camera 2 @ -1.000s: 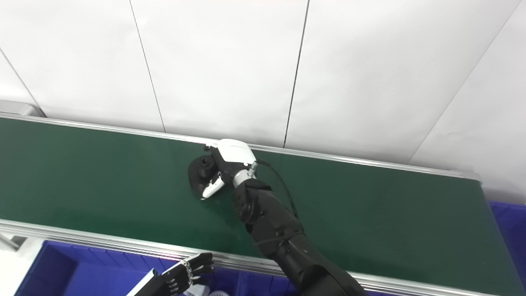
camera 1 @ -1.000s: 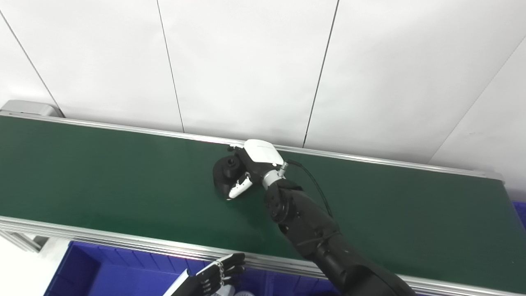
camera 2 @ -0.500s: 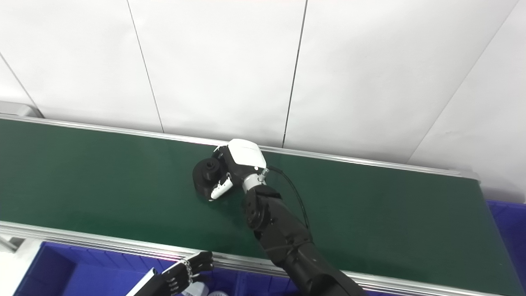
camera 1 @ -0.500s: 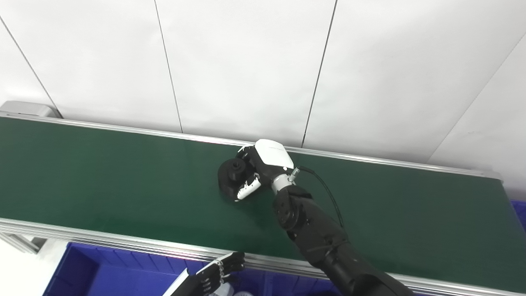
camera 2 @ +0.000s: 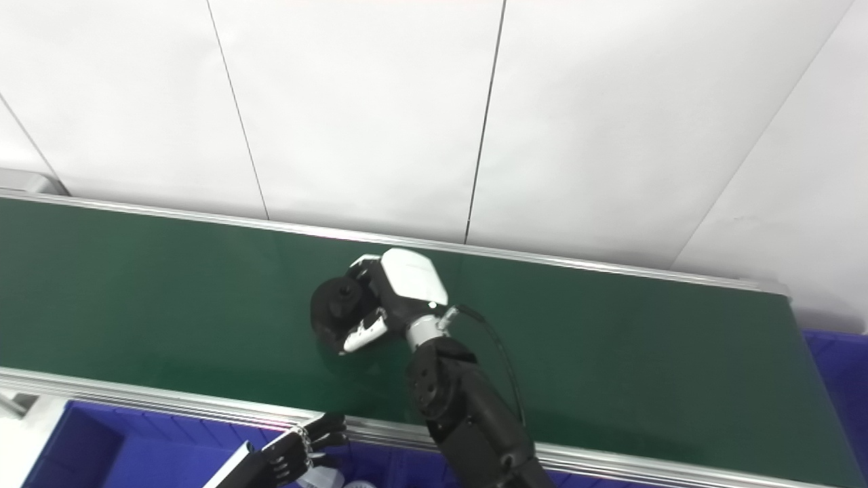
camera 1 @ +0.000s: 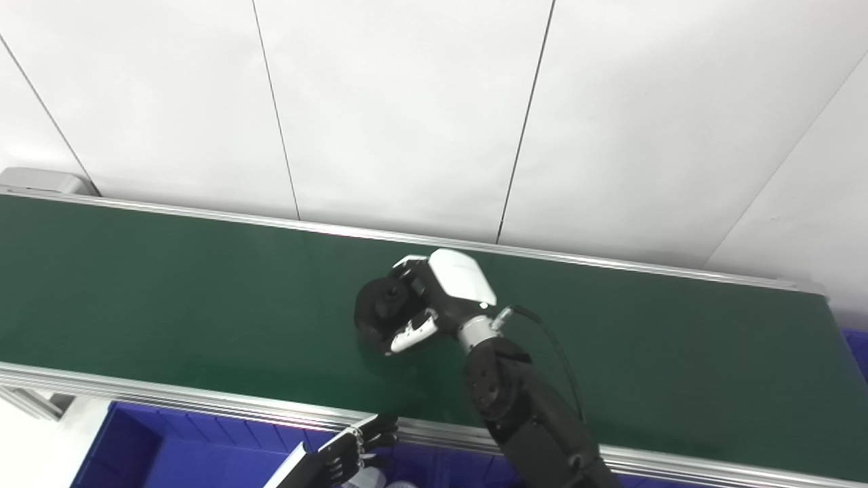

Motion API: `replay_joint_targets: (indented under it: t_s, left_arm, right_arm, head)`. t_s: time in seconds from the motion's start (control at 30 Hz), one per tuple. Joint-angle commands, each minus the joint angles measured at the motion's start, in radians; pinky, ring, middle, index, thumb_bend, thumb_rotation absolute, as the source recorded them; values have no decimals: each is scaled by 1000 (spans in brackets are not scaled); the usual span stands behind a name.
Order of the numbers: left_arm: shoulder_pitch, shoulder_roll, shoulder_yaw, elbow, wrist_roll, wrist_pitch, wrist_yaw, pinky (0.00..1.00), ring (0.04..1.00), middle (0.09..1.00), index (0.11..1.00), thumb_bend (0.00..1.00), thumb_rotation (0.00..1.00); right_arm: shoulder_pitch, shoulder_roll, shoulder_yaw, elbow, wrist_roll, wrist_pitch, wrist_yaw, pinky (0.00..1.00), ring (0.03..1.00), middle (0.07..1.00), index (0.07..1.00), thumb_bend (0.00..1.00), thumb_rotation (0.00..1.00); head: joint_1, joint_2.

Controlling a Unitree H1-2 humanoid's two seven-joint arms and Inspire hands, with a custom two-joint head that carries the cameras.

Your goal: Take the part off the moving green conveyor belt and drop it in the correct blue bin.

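Observation:
A round black part (camera 1: 377, 312) with a raised hub is in my right hand (camera 1: 434, 298), whose fingers and thumb close around it; it appears lifted just off the green conveyor belt (camera 1: 169, 291), near the middle. The right arm reaches up from the bottom edge. My left hand (camera 1: 352, 453) hangs below the belt's near rail, over a blue bin (camera 1: 169, 454), with its fingers loosely curled and nothing seen in it. In the right eye view the part (camera 2: 333, 313) and right hand (camera 2: 397, 291) show the same grasp.
The belt's near aluminium rail (camera 1: 203, 403) runs across the bottom. Another blue bin (camera 2: 837, 366) shows at the right end of the belt. A white panelled wall (camera 1: 407, 102) stands right behind the far rail. White items lie in the bin under the left hand.
My right hand has closed on the black part and drawn it toward the near side of the belt, lifting slightly. The left hand has stayed at about the same height.

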Motion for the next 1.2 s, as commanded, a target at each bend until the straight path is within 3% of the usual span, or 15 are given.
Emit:
replay_joint_targets:
  t_s: [0.0,0.13,0.33,0.6,0.73,0.8,0.9,0.93,1.17]
  left_arm:
    - [-1,6,-1,-15,-14,-34,0,776,871,902,882,646,603]
    - [5,8,-1,-21,-23,-34,4,795,874,899,883,642,590]
    - [10,6,-2,-26,-40,-34,-2,818,874,898,888,625,581]
    - [34,17,-26,-70,-52,-34,21,851,890,911,906,557,563]
    - [45,29,-28,-88,-64,-34,18,826,895,919,915,557,605]
    - [48,42,-28,-95,-70,-32,14,836,908,922,923,611,669]
    - [49,58,-24,-102,-85,-33,8,845,908,922,920,639,684]
    - [50,63,-22,-107,-84,-33,10,847,905,921,918,653,692]
    - [42,90,-21,-151,-109,-19,20,805,873,903,897,679,697]
  right_arm:
    - [4,1,-18,-89,-22,35,-3,320,381,489,542,511,0]
    - [70,-23,-44,-246,-42,87,43,297,367,479,552,508,0]
    - [169,-54,-82,-430,-59,110,74,285,362,465,551,509,0]
    - [446,-148,-127,-750,-99,117,154,256,384,478,516,513,0]
    - [621,-196,-145,-873,-104,86,186,242,385,477,513,513,0]
    - [716,-217,-149,-920,-123,66,185,228,403,504,490,516,0]
    - [845,-239,-154,-972,-134,40,178,194,404,505,487,516,0]
    - [884,-245,-157,-991,-130,37,184,189,405,505,487,516,0]
    - [1119,-300,-185,-1027,-112,-57,155,297,366,453,544,507,0]
  head:
    - [-2,2]
    - [-8,10]
    - [-26,39]
    - [-56,100]
    - [-69,135]
    - [-79,161]
    - [-85,179]
    - [-94,205]
    - [-125,285]
